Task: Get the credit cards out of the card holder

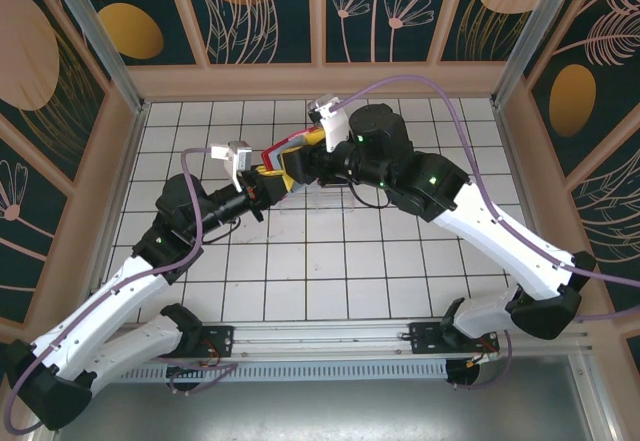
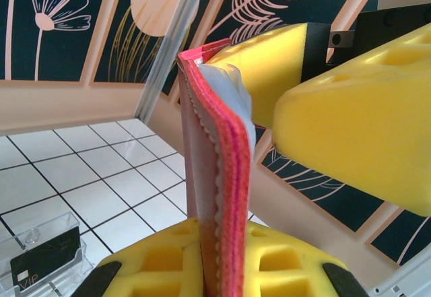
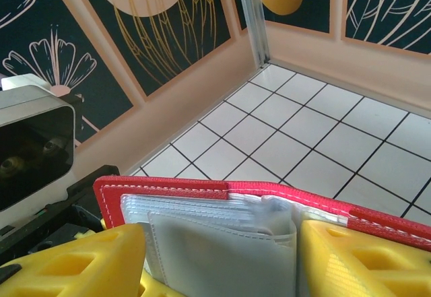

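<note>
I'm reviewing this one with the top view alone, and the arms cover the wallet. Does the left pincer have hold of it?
Observer: Yes. From the left wrist, the left pincer is shut on the wallet, which stands upright, edge-on to that camera.
Operator: And the right pincer?
Observer: From the right wrist, the right pincer is open, with its fingers on either side of the wallet's grey pocket.
Operator: Is any card out?
Observer: A dark card sits in the clear tray on the table, seen from the left wrist.
</note>
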Available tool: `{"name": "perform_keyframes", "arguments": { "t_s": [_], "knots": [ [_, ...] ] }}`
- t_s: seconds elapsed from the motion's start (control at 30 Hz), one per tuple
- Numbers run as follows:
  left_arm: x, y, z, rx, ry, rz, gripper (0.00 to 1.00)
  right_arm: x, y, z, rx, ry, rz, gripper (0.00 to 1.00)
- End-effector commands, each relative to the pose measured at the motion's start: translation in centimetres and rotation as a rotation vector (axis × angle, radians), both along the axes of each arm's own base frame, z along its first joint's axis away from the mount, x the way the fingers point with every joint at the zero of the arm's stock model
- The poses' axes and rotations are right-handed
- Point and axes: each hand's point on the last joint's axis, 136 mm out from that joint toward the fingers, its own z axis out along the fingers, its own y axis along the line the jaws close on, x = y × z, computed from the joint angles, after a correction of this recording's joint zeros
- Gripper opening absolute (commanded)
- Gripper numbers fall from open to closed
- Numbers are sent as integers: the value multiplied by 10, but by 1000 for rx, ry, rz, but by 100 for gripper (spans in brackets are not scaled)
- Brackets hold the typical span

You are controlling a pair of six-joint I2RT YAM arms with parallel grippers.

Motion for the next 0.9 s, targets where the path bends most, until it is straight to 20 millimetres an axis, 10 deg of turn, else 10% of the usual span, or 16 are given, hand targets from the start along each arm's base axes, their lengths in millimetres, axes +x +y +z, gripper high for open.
{"name": "perform_keyframes", "arguments": {
  "t_s": [0.0, 0.43, 0.87],
  "knots": [
    [-10, 0, 29, -35, -91, -37, 2, -1, 6, 4, -6, -9, 3, 63],
    [-15, 2, 35, -50, -108, -43, 2, 4, 9, -12, -70, -9, -20, 62],
    [-19, 7, 38, -63, -121, -37, 5, 7, 7, -14, -94, -14, -36, 25]
  ]
}}
